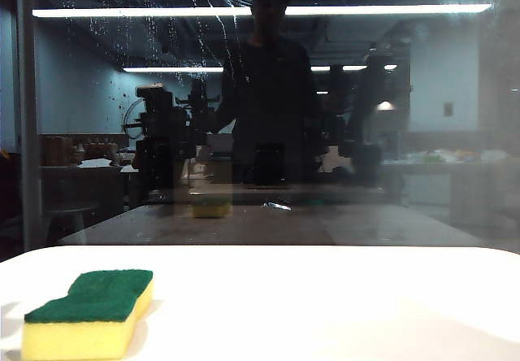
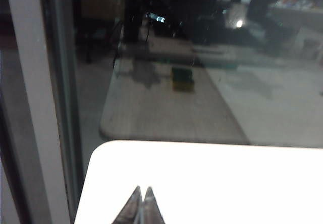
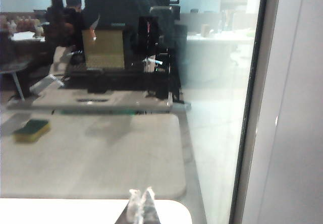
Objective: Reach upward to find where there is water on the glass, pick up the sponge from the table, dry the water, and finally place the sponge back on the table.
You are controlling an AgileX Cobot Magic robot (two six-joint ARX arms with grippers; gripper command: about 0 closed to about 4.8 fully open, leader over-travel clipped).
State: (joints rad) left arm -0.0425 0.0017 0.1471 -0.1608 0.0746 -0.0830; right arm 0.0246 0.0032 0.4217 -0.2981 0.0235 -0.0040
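exterior: yellow foam sponge [image 1: 91, 312] with green scouring top on white table [image 1: 325, 304], whitish water streaks [image 1: 154, 32] high on dark glass pane [image 1: 341, 133], no claw visible | left wrist: left gripper [image 2: 140, 191] pressed together above table edge, glass beyond it | right wrist: right gripper [image 3: 142, 192] fingertips together, glass ahead

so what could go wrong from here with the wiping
1. The water sits high on the glass, far above the sponge lying on the table; the streaks are faint and could be missed.
2. The left gripper and right gripper both have shut fingers near the table's far edge, so either must open before gripping the sponge.
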